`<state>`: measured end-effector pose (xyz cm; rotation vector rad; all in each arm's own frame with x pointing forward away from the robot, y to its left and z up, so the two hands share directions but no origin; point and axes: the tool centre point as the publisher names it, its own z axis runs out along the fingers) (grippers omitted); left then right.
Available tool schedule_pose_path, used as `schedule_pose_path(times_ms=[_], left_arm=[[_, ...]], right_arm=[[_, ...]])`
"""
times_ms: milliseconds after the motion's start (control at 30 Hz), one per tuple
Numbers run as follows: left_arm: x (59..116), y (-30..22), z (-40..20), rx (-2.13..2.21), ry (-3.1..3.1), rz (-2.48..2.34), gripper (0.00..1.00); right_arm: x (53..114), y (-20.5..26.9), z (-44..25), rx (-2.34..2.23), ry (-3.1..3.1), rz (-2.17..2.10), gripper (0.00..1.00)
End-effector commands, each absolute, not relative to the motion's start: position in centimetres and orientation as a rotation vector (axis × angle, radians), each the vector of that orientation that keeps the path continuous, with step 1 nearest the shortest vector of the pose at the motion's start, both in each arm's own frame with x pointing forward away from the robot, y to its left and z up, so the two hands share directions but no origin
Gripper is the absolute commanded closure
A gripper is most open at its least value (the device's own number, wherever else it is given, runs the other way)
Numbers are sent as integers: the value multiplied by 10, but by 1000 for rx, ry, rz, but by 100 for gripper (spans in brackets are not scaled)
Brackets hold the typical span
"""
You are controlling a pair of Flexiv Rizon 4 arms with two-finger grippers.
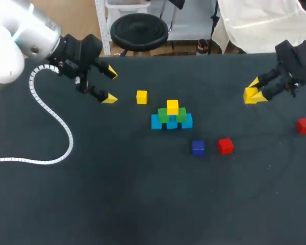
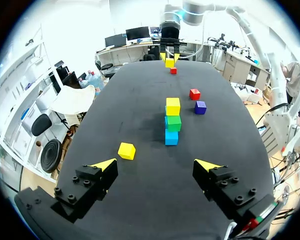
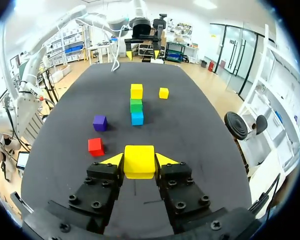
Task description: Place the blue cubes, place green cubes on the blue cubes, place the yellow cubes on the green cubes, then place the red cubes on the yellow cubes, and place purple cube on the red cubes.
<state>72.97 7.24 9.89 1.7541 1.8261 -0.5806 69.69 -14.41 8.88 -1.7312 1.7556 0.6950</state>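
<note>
mid-table, three blue cubes point(image 1: 156, 122) in a left-to-right row, small gaps between them. on top of them two green cubes point(image 1: 181, 115) side by side, and on that pair one top yellow cube point(image 1: 172, 106), centred.

just left of the stack and a little farther, a loose yellow cube point(image 1: 142, 97) flat on the black table point(image 1: 143, 194), apart from everything. nearer than the stack and to its right, a purple cube point(image 1: 198, 148) and a near red cube point(image 1: 225, 146), close beside each other but not touching. well off to the right, a second red cube point(image 1: 304, 125) by the table edge.

left gripper point(image 1: 110, 85) over the far left of the table, fingers spread wide, nothing between them. from its wrist, loose yellow cube point(image 2: 126, 150) just ahead of one finger, stack point(image 2: 173, 122) farther ahead.

right gripper point(image 1: 255, 94) over the far right of the table, fingers clamped from both sides on a held yellow cube point(image 3: 139, 160), seen plainly from its wrist. ahead of it near red cube point(image 3: 95, 146) and purple cube point(image 3: 100, 122) to one side, stack point(image 3: 136, 105) straight on.

white coiled cable point(image 1: 56, 127) trailing from the left arm across the left of the table.
</note>
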Motion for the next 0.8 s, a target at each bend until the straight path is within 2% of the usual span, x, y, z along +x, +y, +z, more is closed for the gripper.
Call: schedule_pose_path(times_ms=[33,367,600,800], left_arm=[[731,73,99,1757,1825,-582,0],[731,73,99,1757,1825,-582,0],[731,73,99,1757,1825,-582,0],[731,73,99,1757,1825,-582,0]], right_arm=[[704,-102,93,-1753,1695,755,100],[691,-44,102,-1754,1685,803,100],[683,-21,106,-1776,1699,829,100],[683,-20,107,-1794,1673,834,100]])
